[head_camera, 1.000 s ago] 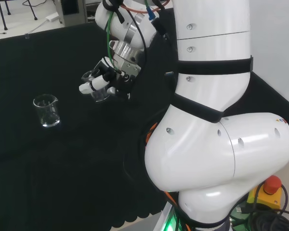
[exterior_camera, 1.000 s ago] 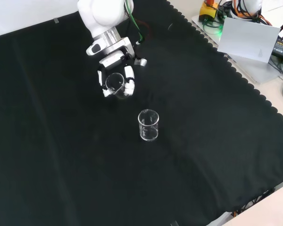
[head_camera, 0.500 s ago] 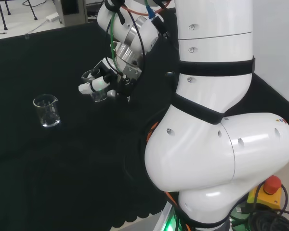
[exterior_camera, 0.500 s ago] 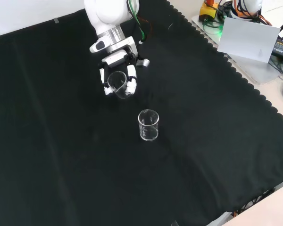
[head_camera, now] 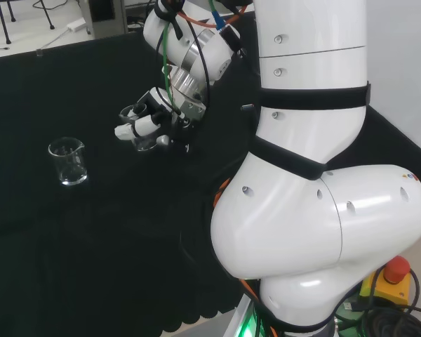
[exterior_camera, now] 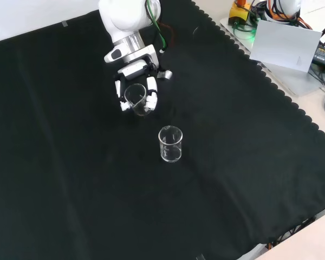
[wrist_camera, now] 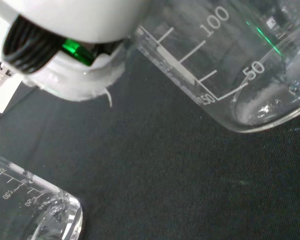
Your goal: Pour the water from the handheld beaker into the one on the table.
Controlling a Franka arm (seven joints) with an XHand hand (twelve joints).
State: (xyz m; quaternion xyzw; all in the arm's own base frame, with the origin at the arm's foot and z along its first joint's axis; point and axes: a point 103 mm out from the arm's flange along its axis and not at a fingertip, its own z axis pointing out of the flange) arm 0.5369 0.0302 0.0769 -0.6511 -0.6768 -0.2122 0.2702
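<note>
The handheld beaker (exterior_camera: 135, 97) is hanging in the air above the black cloth, clamped between the curled fingers and thumb of the robot hand (exterior_camera: 131, 86), and in the front view its open mouth is facing the camera, so it is leaning off upright. In the wrist view its graduated wall (wrist_camera: 225, 60) is slanting across the picture with its base well clear of the cloth; how much water it is carrying I cannot tell. The receiving beaker (exterior_camera: 170, 144) is standing upright on the worktop (exterior_camera: 249, 179) — near the held one but apart from it, lower in the front view and to its left in the head view (head_camera: 68, 161). Judging from that gap, the step in hand is carrying, not pouring. To do it well, the robot hand should be bringing the held lip over the middle of the standing rim, close above it but not touching, before tipping any further — tilting now, short of the target, would risk spilling onto the cloth. Then a slow, steady roll of the wrist, keeping the stream inside the rim and the fingers clear of the standing glass, since a nudge could topple it.
</note>
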